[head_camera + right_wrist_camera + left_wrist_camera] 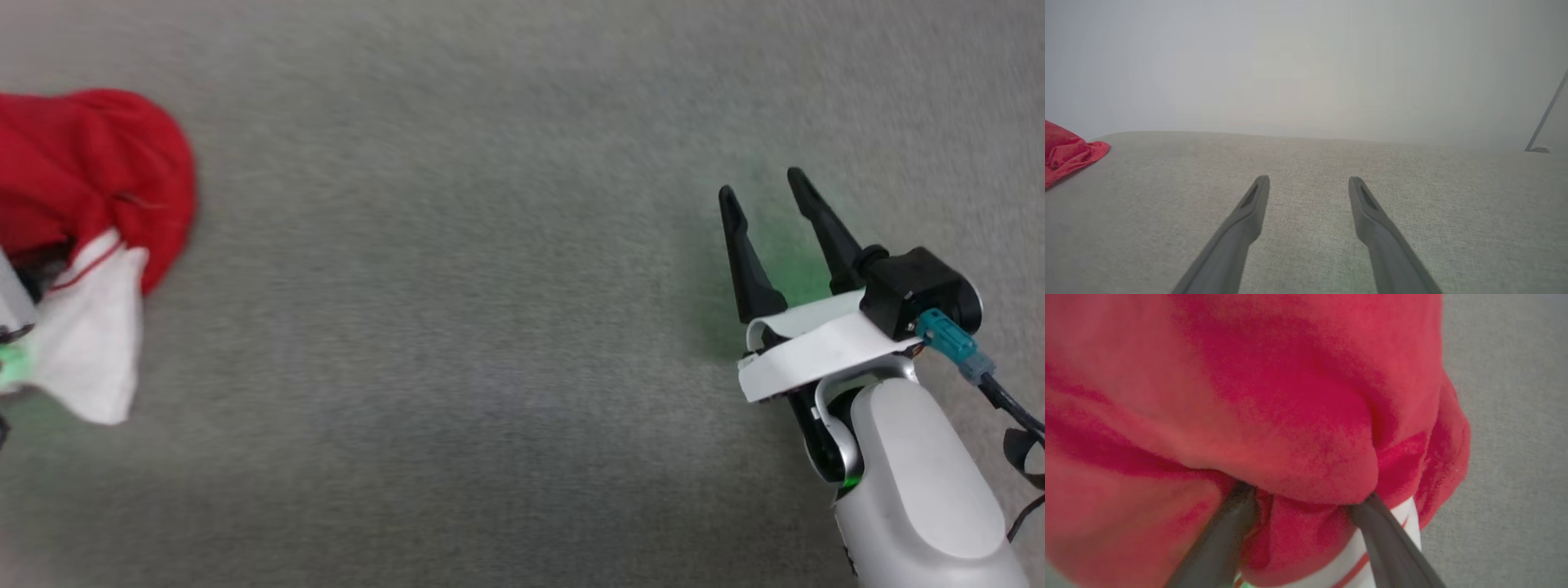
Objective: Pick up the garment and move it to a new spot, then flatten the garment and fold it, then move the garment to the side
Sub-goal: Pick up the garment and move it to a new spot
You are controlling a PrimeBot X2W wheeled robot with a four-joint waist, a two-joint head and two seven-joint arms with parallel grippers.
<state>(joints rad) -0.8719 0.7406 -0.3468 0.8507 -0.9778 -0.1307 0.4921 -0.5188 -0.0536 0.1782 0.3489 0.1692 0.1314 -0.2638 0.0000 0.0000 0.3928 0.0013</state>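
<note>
White forearm [914, 482], black right pincer [763, 186], teal plug [947, 336]

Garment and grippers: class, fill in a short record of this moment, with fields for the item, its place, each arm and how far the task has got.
item: garment, bright red, bunched, with a white cuff panel edged by a thin red stripe
place: far left of the head view; one edge rests on the grey surface
left arm: left gripper open, pushed into the red folds, tips hidden by fabric
right arm: right gripper open, empty, over bare surface, well apart from the garment
task: not yet flattened or folded
</note>
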